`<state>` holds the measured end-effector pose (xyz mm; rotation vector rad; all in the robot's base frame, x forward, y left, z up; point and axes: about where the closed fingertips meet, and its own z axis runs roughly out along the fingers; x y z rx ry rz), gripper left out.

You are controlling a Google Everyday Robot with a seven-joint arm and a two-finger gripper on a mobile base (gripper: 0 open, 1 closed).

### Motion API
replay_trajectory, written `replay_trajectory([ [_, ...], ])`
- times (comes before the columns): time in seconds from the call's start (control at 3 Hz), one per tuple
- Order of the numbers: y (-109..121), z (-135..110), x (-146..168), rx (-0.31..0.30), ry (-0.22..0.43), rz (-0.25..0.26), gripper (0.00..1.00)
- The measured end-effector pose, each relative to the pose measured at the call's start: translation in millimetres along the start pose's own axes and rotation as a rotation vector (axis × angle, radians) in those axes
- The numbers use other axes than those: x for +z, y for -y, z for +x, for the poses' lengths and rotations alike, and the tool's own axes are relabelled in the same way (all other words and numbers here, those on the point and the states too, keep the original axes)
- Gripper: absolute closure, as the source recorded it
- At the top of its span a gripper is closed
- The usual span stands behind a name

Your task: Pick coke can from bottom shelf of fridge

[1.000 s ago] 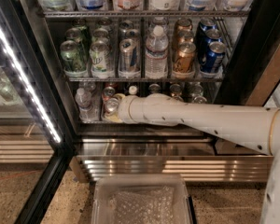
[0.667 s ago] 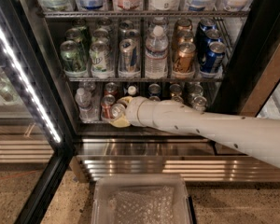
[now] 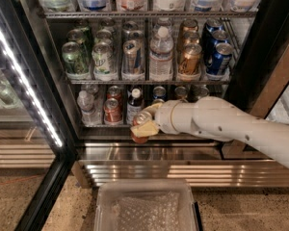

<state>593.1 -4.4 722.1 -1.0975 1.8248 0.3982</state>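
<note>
My gripper [image 3: 145, 125] is at the front edge of the bottom shelf [image 3: 94, 125] of the fridge [image 3: 149, 153]. Its pale fingers are shut on a red coke can [image 3: 139, 137] with a silver top, held tilted just outside the shelf front. A second red coke can [image 3: 111, 110] stands in its lane on the bottom shelf, left of my gripper. My white arm [image 3: 231, 124] reaches in from the right and hides the lower right part of that shelf.
Small bottles [image 3: 85, 106] and other cans share the bottom shelf. The shelf above holds green cans [image 3: 73, 57], a water bottle [image 3: 161, 53], gold and blue cans. The open glass door with its LED strip [image 3: 24, 76] is at left. A clear plastic bin [image 3: 144, 206] sits below.
My gripper has drawn back out of the bottom shelf, moving right and up, with the red can in its fingers. The can now hangs in front of the shelf edge.
</note>
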Motion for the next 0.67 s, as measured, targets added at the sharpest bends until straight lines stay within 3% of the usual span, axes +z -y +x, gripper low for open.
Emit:
replay_trajectory([
  [0.33,-18,19,-57,0.118,-0.055,-0.06,1.0],
  [0.67,-32,21,-104,0.179,-0.085,-0.076,1.0],
])
